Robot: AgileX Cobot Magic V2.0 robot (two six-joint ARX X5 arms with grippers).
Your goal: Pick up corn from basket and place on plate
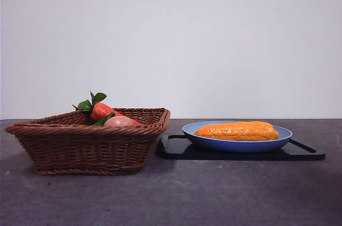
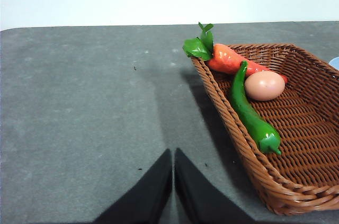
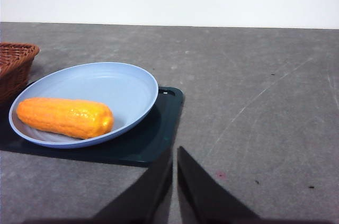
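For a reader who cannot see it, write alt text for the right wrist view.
An orange-yellow corn lies on a light blue plate, which sits on a black tray on a grey table. The right gripper, jaws shut, is apart from it; a basket corner shows.

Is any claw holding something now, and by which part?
Nothing is held. Both the left claw and right claw are shut and empty; the corn lies on the plate.
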